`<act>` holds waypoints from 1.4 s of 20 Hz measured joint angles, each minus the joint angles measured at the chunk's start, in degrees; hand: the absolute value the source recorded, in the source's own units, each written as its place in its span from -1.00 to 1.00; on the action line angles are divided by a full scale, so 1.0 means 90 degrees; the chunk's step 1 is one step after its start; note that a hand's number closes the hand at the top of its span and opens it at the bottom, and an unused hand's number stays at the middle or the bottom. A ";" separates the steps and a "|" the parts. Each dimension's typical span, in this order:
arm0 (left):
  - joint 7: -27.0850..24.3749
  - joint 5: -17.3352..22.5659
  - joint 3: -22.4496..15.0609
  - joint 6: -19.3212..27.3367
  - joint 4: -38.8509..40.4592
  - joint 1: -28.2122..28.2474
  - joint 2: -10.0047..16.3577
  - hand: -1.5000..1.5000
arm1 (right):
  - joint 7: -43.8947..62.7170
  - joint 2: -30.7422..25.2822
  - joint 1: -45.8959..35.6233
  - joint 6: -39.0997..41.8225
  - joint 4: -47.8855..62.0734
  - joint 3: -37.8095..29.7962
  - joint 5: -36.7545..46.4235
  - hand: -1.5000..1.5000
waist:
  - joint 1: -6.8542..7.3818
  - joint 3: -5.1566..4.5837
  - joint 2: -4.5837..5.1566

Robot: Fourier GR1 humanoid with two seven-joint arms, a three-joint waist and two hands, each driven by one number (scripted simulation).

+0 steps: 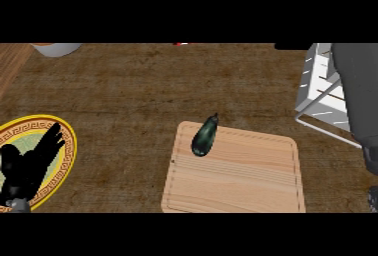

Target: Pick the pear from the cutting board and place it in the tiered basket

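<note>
A dark green pear [204,136] on the cutting board [244,185]
It lies at the far left corner; the left hand [26,165] hangs open over a gold-rimmed plate [70,152].

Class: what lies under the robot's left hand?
A yellow-rimmed plate lies under the left hand; the black fingers hide much of its green middle, so anything there cannot be seen.

Mottled brown counter top [133,85] spans the view, a wooden strip [10,67] at upper left
</note>
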 measured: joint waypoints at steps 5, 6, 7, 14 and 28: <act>0.0053 -0.0018 -0.0029 -0.0033 -0.0010 -0.0063 -0.0016 0.00 | -0.0686 -0.0481 -0.0307 -0.0196 0.1182 -0.0081 0.0067 1.00 | 0.0031 -0.0013 0.0024; 0.0038 -0.0018 -0.0023 -0.0028 -0.0037 -0.0049 -0.0016 0.00 | -0.0703 -0.0692 -0.0272 -0.0045 0.1335 0.0119 0.0359 1.00 | 0.0040 -0.0017 0.0031; 0.0021 -0.0034 -0.0028 -0.0018 -0.0059 -0.0018 -0.0018 0.00 | -0.0708 -0.0843 -0.0243 0.0103 0.1461 0.0312 0.0615 1.00 | 0.0037 -0.0018 0.0024; 0.0065 -0.0047 -0.0065 -0.0027 -0.0048 -0.0088 -0.0060 0.00 | -0.1210 -0.1696 -0.0689 0.0890 0.2376 0.1066 0.1625 1.00 | 0.0096 -0.0014 0.0034; 0.0007 -0.0116 -0.0033 -0.0014 0.0131 -0.0235 -0.0084 0.00 | -0.2243 -0.2292 -0.1430 0.1520 0.3871 0.1253 0.2160 1.00 | 0.0108 -0.0001 0.0036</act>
